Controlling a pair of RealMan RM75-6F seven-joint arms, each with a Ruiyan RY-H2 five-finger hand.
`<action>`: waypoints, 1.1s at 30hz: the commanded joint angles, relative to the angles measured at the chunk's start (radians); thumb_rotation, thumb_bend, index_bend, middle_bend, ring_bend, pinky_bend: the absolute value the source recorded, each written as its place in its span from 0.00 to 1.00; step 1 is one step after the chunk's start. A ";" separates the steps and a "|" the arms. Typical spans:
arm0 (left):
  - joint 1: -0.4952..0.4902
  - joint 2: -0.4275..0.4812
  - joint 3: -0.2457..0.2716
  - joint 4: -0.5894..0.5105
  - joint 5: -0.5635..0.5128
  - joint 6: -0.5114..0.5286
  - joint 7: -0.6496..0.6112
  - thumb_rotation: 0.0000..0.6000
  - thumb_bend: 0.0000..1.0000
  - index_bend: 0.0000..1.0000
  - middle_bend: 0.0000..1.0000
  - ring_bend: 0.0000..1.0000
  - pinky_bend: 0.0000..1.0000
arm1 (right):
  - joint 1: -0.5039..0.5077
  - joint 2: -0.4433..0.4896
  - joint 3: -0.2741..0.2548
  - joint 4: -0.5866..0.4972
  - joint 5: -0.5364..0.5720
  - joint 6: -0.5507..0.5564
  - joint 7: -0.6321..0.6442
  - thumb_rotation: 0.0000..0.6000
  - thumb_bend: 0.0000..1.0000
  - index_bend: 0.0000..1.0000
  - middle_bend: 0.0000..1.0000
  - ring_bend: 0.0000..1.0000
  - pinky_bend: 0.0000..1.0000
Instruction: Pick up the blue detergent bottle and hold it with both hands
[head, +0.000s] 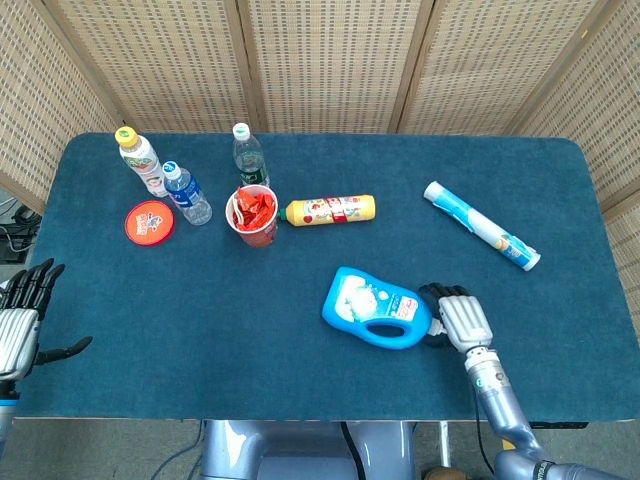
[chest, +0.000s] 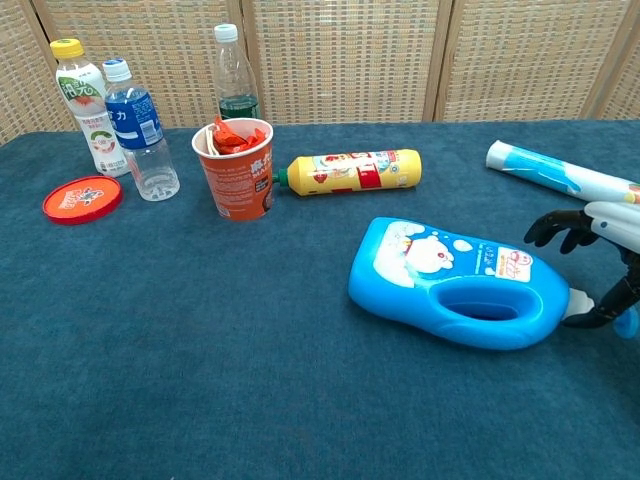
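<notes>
The blue detergent bottle (head: 372, 308) (chest: 450, 282) lies on its side on the blue table (head: 200, 300), its handle facing the front edge and its neck pointing right. My right hand (head: 456, 317) (chest: 598, 268) is at the neck end. Its fingers (chest: 556, 228) curl over the far side of the bottle's shoulder and its thumb reaches under the neck, but it does not grip the bottle yet. My left hand (head: 20, 322) hangs off the table's left front corner, fingers spread and holding nothing; the chest view does not show it.
At the back left stand a yellow-capped bottle (head: 140, 160), a water bottle (head: 187, 193), a green bottle (head: 249, 158) and a red cup (head: 254, 215) (chest: 236, 170). A red lid (head: 150, 221), a lying yellow bottle (head: 330, 209) and a white-blue tube (head: 480, 225) lie farther back.
</notes>
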 joint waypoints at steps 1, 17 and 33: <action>0.000 0.000 0.000 -0.002 -0.002 0.000 0.002 1.00 0.00 0.00 0.00 0.00 0.00 | 0.004 0.001 0.003 0.009 0.026 -0.011 -0.001 1.00 0.19 0.26 0.30 0.31 0.27; -0.006 0.001 -0.002 0.000 -0.013 -0.013 -0.001 1.00 0.00 0.00 0.00 0.00 0.00 | 0.040 -0.058 0.026 0.083 0.109 -0.014 -0.040 1.00 0.45 0.51 0.58 0.60 0.47; -0.013 -0.006 0.002 -0.003 -0.011 -0.021 0.021 1.00 0.00 0.00 0.00 0.00 0.00 | 0.044 0.020 0.017 -0.032 0.043 0.047 -0.073 1.00 0.73 0.70 0.75 0.75 0.50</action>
